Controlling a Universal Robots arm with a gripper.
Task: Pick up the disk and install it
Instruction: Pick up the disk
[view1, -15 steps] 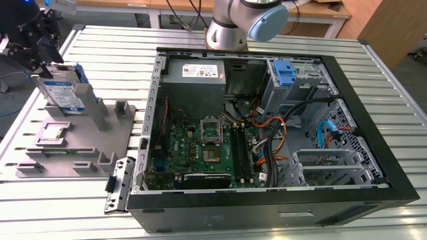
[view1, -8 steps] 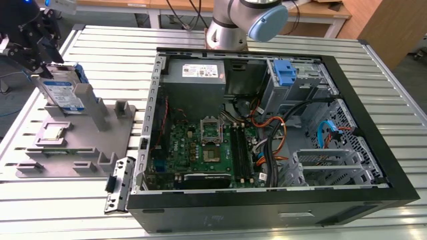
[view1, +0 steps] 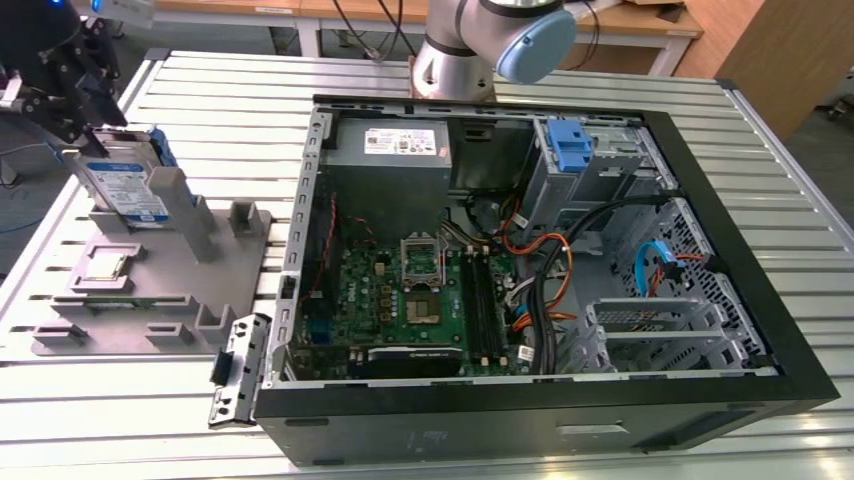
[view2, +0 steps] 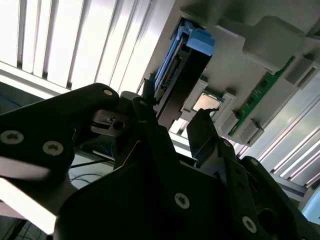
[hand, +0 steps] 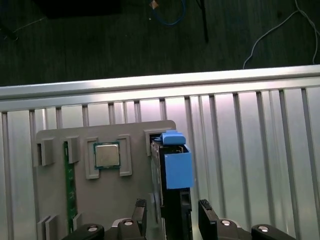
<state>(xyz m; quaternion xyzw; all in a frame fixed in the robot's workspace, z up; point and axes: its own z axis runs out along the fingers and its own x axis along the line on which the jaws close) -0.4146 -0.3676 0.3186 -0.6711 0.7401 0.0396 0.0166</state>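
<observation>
The disk (view1: 124, 188) stands on edge in a slot of the grey fixture plate (view1: 180, 285), at the exterior view's left; it is silver with a white-and-blue label and a blue bracket. My black gripper (view1: 83, 125) hangs right over its top edge. In the first wrist view the disk (hand: 172, 170) shows its blue bracket end between the two fingers (hand: 140, 212), which stand on either side with small gaps. In the second wrist view the gripper (view2: 175, 120) is open, and the disk (view2: 180, 65) lies just beyond the fingertips.
The open computer case (view1: 747, 250) lies to the exterior view's right, with a blue drive-bay latch (view1: 570, 147), a grey power supply (view1: 394, 150), a motherboard and cables. The fixture plate also holds a processor (hand: 106, 155) and a memory stick (hand: 70, 190). The arm's base (view1: 461, 55) stands behind the case.
</observation>
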